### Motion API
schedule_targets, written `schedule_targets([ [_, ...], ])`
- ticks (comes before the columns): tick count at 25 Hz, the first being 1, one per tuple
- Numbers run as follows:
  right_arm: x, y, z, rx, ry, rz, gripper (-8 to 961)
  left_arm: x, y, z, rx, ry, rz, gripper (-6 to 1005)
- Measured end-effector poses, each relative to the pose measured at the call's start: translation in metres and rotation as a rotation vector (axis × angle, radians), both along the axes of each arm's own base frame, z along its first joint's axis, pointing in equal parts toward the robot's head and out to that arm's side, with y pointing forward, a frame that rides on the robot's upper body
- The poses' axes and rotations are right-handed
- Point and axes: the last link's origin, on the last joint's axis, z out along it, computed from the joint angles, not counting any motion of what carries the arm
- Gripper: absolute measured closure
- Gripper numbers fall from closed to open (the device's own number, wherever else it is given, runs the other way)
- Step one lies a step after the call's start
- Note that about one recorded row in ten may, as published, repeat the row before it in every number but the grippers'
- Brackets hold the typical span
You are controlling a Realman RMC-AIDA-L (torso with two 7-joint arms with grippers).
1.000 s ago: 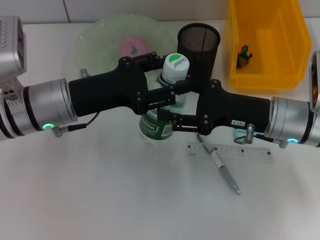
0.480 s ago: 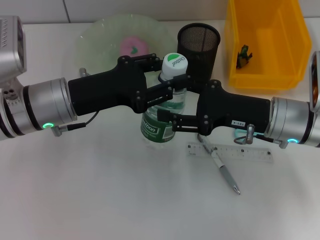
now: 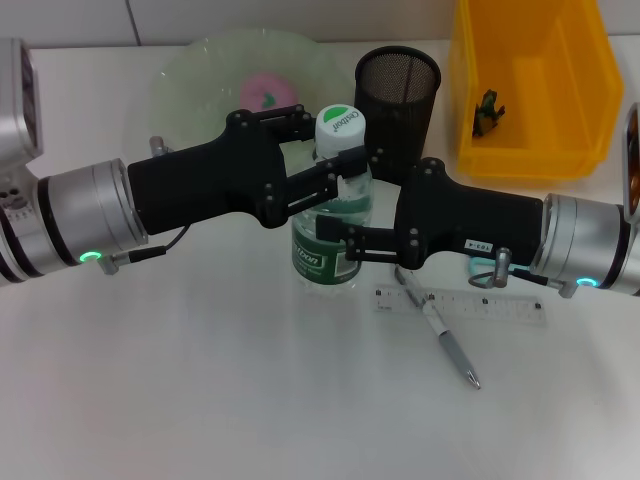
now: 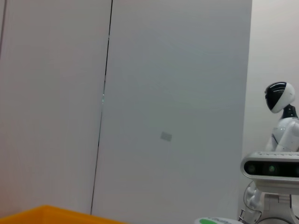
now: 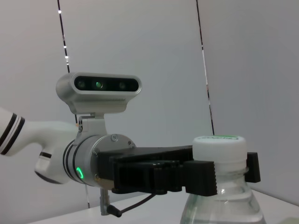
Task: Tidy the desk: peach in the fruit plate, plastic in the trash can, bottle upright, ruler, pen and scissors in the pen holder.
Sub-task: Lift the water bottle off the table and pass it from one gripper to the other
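The clear bottle [image 3: 333, 215] with a green label and white cap stands almost upright at the table's middle. My left gripper [image 3: 340, 168] is shut on its neck just under the cap. My right gripper [image 3: 338, 246] is closed on its lower body at the label. The right wrist view shows the bottle [image 5: 219, 205] with the left gripper [image 5: 219, 176] on its neck. The pink peach [image 3: 265, 90] lies in the green plate [image 3: 190, 75]. The ruler [image 3: 462, 303] and pen [image 3: 446, 342] lie in front of my right arm. A teal scissors handle [image 3: 484, 272] peeks out under that arm.
The black mesh pen holder [image 3: 397, 85] stands just behind the bottle. A yellow bin [image 3: 530, 140] at the back right holds a small green and dark scrap [image 3: 487, 108]. Both arms cross the table's middle. White table lies in front of the arms.
The bottle has swung from leaning to nearly upright. My left gripper has closed on the neck. My right gripper has hardly moved.
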Motion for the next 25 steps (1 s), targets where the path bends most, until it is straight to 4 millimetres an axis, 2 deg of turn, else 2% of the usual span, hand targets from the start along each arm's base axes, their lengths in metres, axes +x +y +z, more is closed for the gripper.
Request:
schedule_targets([
  [25, -0.0004, 0.0015, 0.0001, -0.018, 0.013, -0.032, 154, -0.0032, 0.0011, 0.002, 0.019, -0.014, 0.023, 551],
])
